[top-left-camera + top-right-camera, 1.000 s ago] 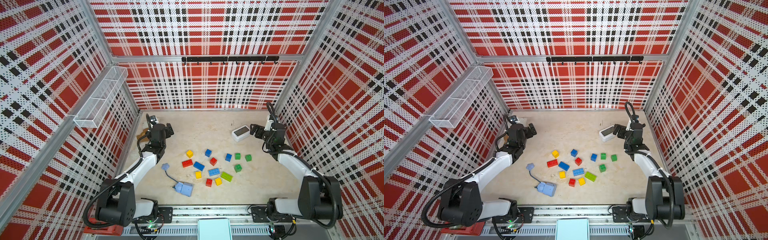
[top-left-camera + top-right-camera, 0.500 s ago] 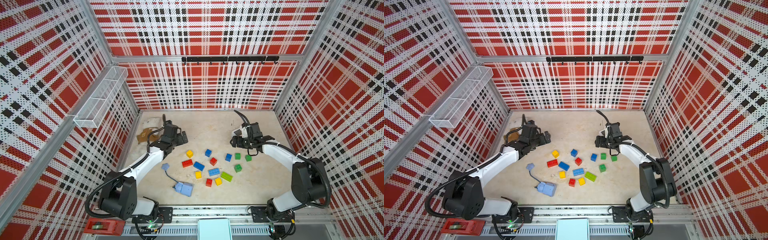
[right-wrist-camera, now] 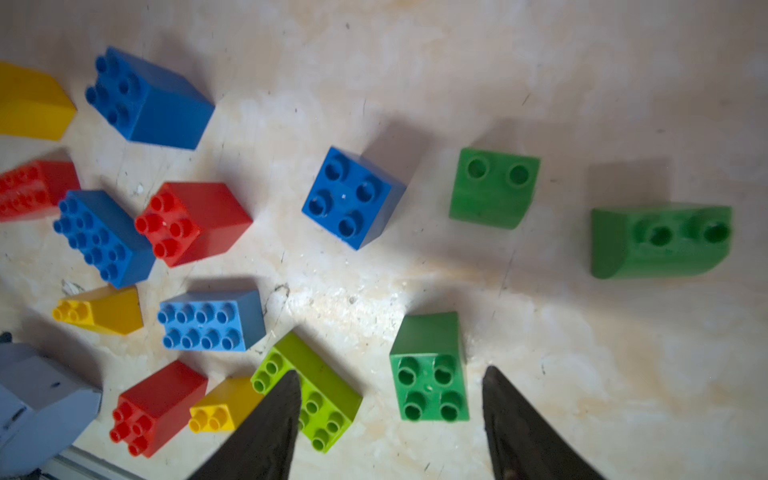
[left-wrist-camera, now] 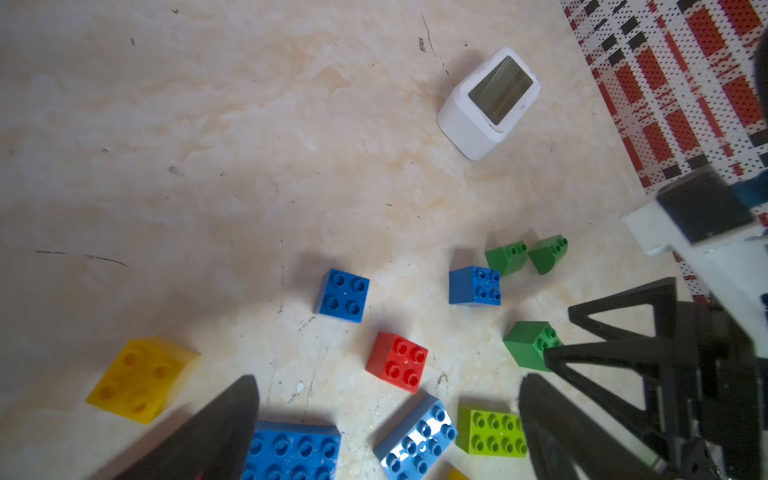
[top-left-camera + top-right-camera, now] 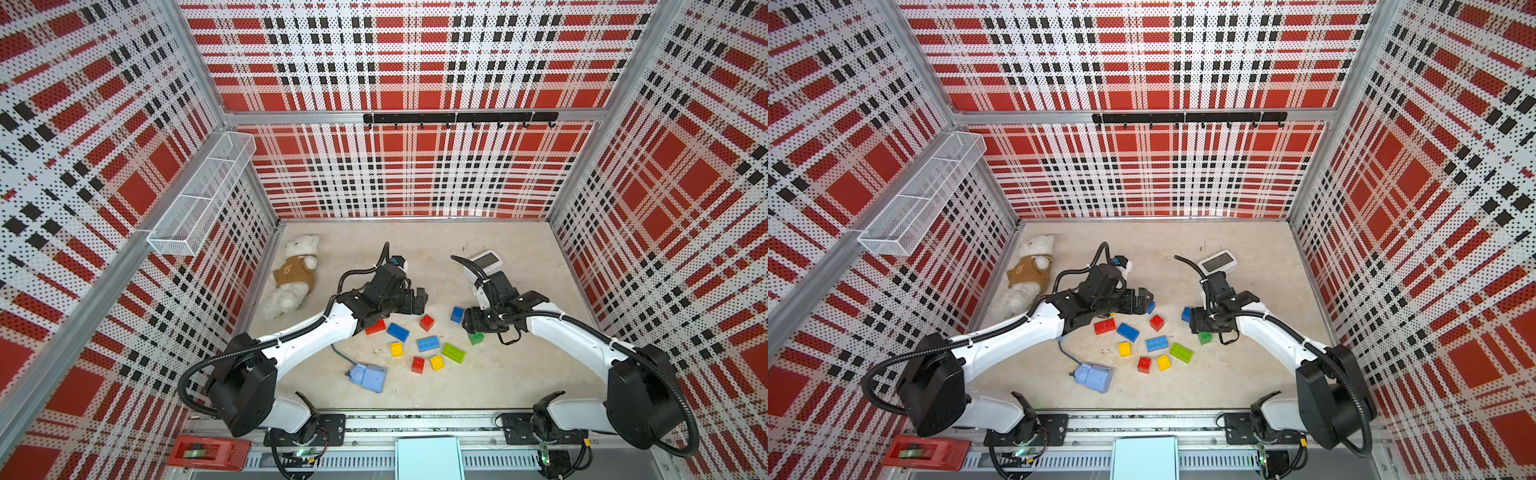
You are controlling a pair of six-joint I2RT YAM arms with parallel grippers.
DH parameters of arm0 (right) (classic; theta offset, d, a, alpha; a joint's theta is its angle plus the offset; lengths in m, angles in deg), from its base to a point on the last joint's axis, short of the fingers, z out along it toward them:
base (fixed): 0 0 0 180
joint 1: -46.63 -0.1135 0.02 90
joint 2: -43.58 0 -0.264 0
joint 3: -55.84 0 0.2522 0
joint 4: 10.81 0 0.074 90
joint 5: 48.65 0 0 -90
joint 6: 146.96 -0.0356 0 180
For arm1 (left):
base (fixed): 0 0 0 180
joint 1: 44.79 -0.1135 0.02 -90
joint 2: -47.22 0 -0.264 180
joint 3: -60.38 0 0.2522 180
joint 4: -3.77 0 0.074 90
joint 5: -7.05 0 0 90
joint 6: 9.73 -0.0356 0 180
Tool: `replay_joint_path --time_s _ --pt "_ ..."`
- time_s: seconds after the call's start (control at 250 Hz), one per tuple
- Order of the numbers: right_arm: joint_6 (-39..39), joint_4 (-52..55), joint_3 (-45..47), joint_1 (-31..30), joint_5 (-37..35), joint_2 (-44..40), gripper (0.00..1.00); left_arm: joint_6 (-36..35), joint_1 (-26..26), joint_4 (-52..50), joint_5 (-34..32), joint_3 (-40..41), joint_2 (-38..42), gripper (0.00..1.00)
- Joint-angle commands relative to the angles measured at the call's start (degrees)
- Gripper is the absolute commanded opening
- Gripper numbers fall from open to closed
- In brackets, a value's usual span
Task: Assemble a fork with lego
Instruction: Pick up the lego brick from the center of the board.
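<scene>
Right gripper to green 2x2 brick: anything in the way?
Nothing visible between the right gripper and the green square brick; it lines up with the open gap. The lime oblong brick, partly under one finger, may get nudged.

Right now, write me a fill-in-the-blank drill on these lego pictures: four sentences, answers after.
1. The right hand frames a square ____ brick with four studs.
2. The oblong lime brick carries ____ studs.
3. The cord leads to a pale-____ box.
4. The left hand, jaws wide apart, holds ____.

Missing words: green; eight; blue; nothing.
</scene>
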Motion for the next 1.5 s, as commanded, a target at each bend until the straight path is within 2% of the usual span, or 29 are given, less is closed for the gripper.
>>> replay_joint_path --time_s 0.0,0.2,0.416,0.644,0.972,1.28,1.344,1.497 --pt "-0.9 1.1 0.5 -1.7 -1.2 0.5 0.7 3.3 0.8 4.4 4.0 2.5 0.0 0.99" --pt "-1.6 3.9 0.5 -1.9 -5.9 0.9 0.69 4.4 3.6 6.0 4.9 4.1 0.2 1.0" --pt "-1.5 3.4 0.7 -1.9 -6.5 2.6 0.68 3.8 3.6 5.5 5.2 3.2 0.8 1.0" --pt "-1.2 1.2 0.2 -1.9 -6.0 5.1 0.62 -0.1 3.7 5.4 1.6 3.5 5.3 1.0" --pt "-1.6 0.2 0.0 -1.9 -6.6 8.3 0.52 -0.7 3.0 6.1 -0.8 5.3 8.2 1.0" --pt "-3.3 3.7 -2.5 -1.9 -9.7 1.8 0.4 1.8 2.7 10.9 -0.7 6.0 6.4 0.99" --pt "-4.4 4.0 -3.9 -1.9 -9.2 0.9 0.38 1.4 2.7 12.9 1.5 6.0 5.5 1.0" --pt "-13.8 3.1 -6.9 -2.9 -8.0 0.6 0.32 1.9 1.9 17.4 9.3 5.6 1.6 1.0"
